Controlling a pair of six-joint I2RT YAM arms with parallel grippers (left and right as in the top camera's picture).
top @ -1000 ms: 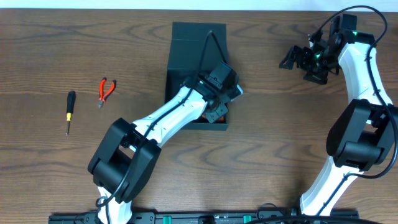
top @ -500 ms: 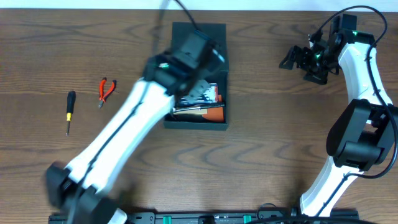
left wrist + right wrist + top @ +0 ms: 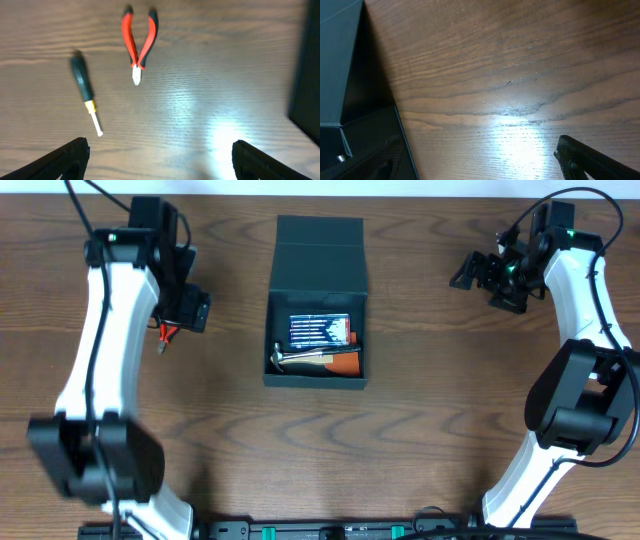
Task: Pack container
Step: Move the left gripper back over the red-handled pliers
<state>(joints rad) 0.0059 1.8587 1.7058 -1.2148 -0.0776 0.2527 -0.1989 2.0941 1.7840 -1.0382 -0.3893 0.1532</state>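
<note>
The dark teal-green cardboard box [image 3: 318,250] lay between the left jaws and right jaws, both spread wide, empty.

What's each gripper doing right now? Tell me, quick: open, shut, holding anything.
Left gripper: open, holding nothing, near the pliers.
Right gripper: open, holding nothing.
</note>
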